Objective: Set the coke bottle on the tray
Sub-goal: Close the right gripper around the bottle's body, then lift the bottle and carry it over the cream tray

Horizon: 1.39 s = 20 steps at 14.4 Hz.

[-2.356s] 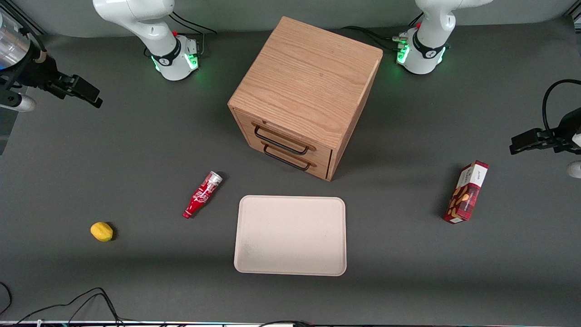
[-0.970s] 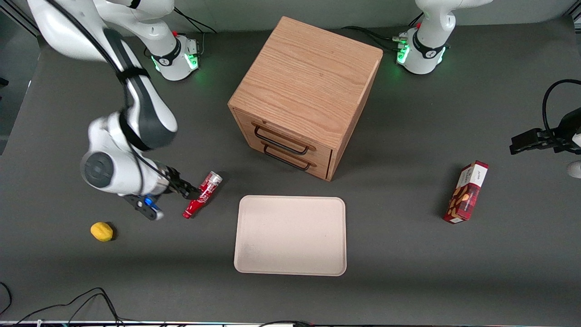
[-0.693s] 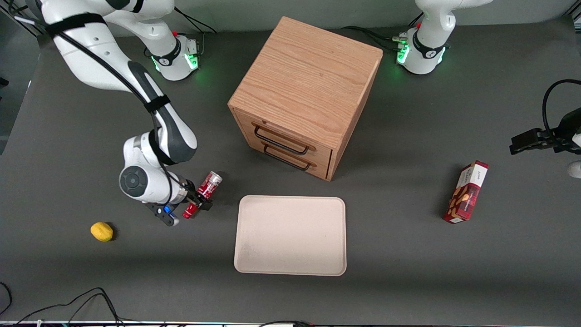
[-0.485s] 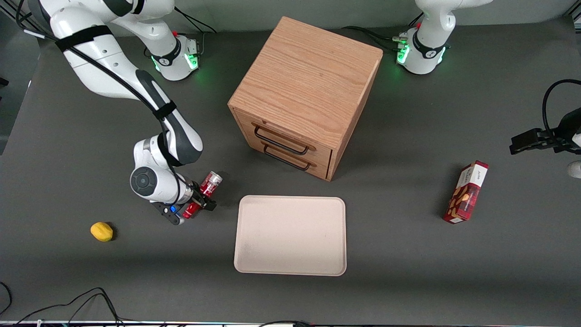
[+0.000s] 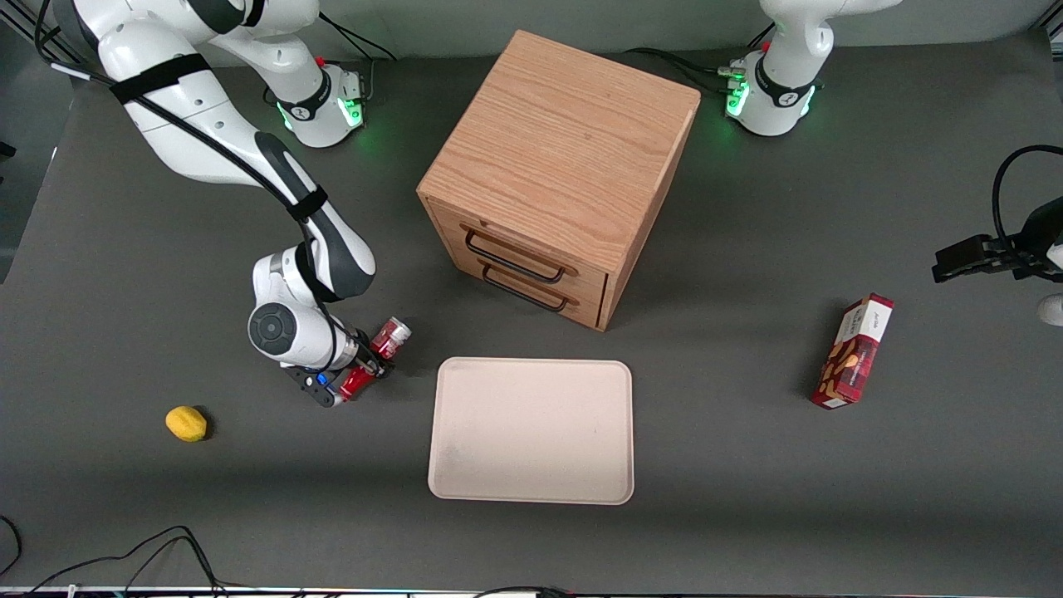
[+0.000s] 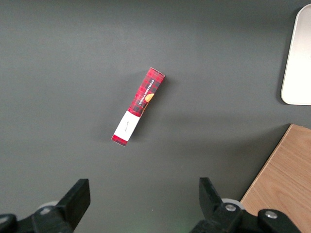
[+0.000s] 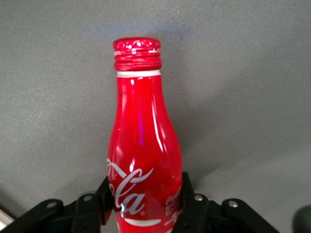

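Note:
The coke bottle [image 5: 389, 338], slim and red with white script and a silver base, lies on the dark table beside the cream-beige tray [image 5: 531, 432], toward the working arm's end. My right gripper [image 5: 368, 361] is down at the bottle's middle with a finger on each side of it. In the right wrist view the bottle [image 7: 141, 141] fills the space between the black fingers [image 7: 192, 201], which press against its body, and its red cap points away from the gripper [image 7: 146, 204]. The tray holds nothing.
A wooden drawer cabinet [image 5: 565, 158] stands farther from the front camera than the tray. A yellow lemon [image 5: 186, 423] lies toward the working arm's end. A red carton [image 5: 855, 353] lies toward the parked arm's end and also shows in the left wrist view [image 6: 139, 104].
My right arm came in from the table's edge, lowered over the bottle and closed its fingers on the bottle's middle. The bottle's base has shifted slightly.

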{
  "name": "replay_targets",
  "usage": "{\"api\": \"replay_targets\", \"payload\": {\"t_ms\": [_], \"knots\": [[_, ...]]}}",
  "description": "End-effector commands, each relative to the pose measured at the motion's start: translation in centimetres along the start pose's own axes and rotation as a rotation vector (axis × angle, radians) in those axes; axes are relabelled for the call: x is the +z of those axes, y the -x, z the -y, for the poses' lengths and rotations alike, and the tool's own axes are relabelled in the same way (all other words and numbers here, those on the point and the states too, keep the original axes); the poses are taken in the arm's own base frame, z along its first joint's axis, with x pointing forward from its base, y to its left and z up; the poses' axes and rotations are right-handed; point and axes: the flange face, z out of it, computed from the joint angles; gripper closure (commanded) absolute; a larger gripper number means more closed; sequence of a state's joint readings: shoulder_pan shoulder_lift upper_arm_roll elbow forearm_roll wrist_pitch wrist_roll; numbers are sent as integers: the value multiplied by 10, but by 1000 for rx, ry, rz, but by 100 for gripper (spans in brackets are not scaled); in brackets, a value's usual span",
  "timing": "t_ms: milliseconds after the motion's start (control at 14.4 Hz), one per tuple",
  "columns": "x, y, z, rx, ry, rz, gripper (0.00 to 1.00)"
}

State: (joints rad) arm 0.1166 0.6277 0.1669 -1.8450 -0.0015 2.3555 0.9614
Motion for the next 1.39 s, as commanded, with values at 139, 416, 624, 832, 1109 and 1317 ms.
{"api": "replay_targets", "payload": {"t_ms": [139, 416, 624, 832, 1109, 1317], "knots": [[-83, 8, 6, -149, -31, -68, 100], [-221, 2, 14, -460, 10, -67, 100], [-301, -5, 33, -532, -20, -71, 100], [-314, 15, 85, -612, -117, -69, 100], [-229, 12, 146, -609, -220, -43, 100], [-121, -1, 172, -574, -258, -17, 100]]}}
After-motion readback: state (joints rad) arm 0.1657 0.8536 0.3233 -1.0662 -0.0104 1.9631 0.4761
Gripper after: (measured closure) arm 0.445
